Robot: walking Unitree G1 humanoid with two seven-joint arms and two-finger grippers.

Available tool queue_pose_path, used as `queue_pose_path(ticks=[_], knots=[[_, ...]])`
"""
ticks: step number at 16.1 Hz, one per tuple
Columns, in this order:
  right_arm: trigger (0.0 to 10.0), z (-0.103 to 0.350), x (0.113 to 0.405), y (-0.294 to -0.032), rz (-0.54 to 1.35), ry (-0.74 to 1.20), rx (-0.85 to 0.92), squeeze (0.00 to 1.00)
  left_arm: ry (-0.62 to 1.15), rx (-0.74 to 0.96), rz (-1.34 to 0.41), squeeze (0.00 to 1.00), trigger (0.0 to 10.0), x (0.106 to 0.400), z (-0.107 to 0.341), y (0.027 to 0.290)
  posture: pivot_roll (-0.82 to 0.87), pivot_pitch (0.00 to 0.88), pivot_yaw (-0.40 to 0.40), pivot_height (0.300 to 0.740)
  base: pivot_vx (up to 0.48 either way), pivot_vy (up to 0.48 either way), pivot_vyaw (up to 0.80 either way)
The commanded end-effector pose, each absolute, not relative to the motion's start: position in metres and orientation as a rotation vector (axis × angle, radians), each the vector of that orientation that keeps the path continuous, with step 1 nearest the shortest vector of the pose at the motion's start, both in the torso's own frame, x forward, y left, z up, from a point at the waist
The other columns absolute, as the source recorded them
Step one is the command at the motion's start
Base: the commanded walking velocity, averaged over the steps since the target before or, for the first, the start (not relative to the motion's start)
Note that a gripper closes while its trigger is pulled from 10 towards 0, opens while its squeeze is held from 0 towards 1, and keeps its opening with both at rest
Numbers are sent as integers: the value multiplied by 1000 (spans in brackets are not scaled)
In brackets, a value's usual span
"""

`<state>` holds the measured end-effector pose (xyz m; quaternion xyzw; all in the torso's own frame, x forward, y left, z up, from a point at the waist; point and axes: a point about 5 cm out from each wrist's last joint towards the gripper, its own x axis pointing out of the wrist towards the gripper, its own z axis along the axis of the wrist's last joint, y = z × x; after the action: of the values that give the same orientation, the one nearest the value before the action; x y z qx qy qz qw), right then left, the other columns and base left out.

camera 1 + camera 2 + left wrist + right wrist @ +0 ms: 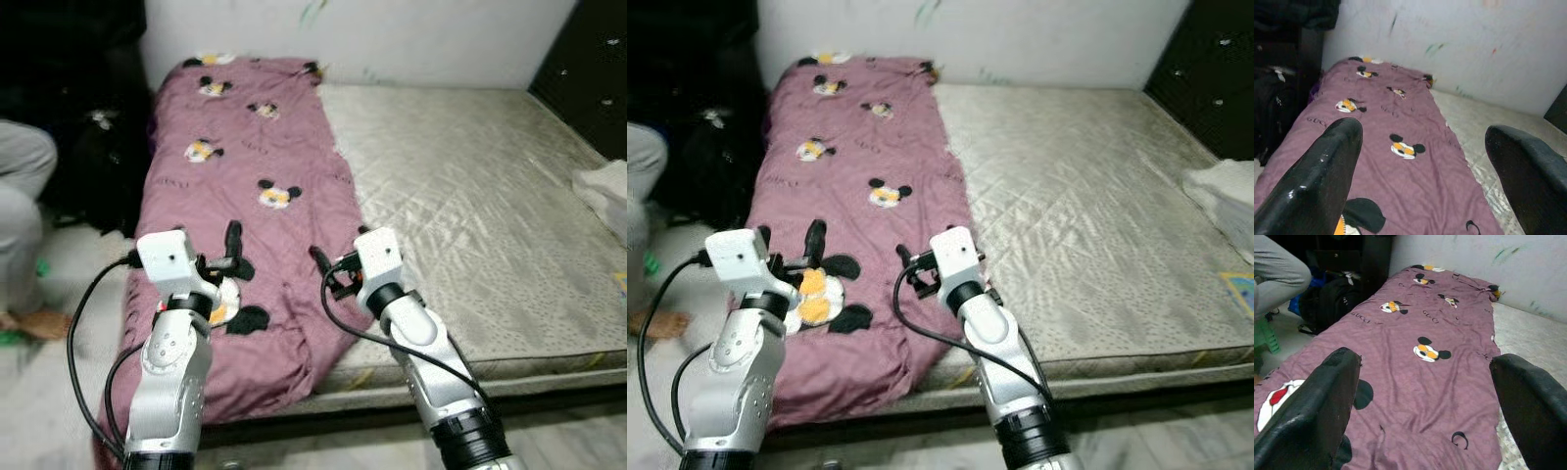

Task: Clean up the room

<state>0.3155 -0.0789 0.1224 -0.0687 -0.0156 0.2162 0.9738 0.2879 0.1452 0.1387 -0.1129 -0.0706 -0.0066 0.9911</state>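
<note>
One wrinkled mauve cartoon-mouse print bedsheet [257, 186] covers the quilted beige mattress [470, 196] at frame left. Left gripper [233, 257] and right gripper [328, 269], both spread, hover above its lower end.

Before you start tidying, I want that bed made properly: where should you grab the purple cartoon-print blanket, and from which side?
Probably the near end of the purple blanket, where it droops over the mattress edge in loose folds. Come from the foot of the bed, where the left gripper and right gripper hover open above that end; the hanging cloth offers an edge to pinch.
</note>
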Motion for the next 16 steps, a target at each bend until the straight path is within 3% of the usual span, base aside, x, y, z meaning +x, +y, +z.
queue_pose_path(ticks=[1, 4, 12, 16], knots=[[10000, 119, 316, -86, 417, -15, -144, 0, -149, -219, -42, 0, 10000, 287, 140, 139, -22, 64, -65, 740, 0, 0, 0], [10000, 118, 316, -86, 411, -13, -141, 0, -159, -235, -54, 0, 10000, 286, 141, 138, -21, 62, -65, 740, 0, 0, 0], [10000, 117, 317, -87, 406, -9, -146, 0, -160, -236, -66, 0, 10000, 286, 141, 137, -22, 66, -66, 740, 279, 0, 0], [10000, 116, 318, -88, 398, -2, -143, 0, -146, -229, -43, 0, 10000, 287, 139, 136, -21, 71, -72, 740, 0, 0, 0]])
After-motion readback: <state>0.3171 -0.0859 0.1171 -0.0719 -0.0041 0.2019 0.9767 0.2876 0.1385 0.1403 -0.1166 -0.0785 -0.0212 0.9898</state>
